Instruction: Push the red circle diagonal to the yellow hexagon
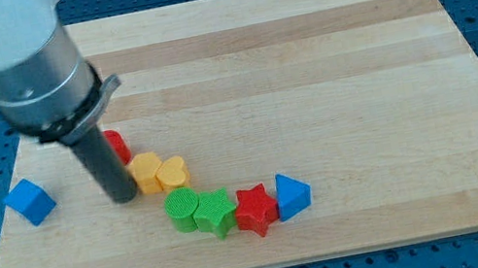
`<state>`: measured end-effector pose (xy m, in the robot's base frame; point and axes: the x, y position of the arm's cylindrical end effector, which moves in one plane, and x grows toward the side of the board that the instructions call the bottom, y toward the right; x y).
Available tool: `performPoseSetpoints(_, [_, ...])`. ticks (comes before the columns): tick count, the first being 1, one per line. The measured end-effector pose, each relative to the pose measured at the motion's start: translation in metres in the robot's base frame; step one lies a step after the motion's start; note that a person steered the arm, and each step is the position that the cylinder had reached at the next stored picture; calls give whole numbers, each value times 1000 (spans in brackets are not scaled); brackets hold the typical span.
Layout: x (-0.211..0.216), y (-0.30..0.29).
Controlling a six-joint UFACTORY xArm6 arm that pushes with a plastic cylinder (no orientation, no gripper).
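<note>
The red circle [117,145] lies at the view's left, mostly hidden behind the rod. The yellow hexagon [145,171] sits just below and right of it, touching a yellow heart [172,173] on its right. My tip [122,198] rests on the board just left of the yellow hexagon and below the red circle, close to both.
A green circle [181,206], a green star [215,212], a red star [255,209] and a blue triangle [292,195] form a row at the view's bottom centre. A blue cube [30,200] sits at the board's left edge [1,227].
</note>
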<state>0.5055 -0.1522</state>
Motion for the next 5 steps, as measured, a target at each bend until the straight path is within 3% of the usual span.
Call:
performPoseSetpoints(1, [-27,0])
performPoseSetpoints(3, [-9,-28])
performPoseSetpoints(4, [-65,-29])
performPoseSetpoints(5, [-83,-29])
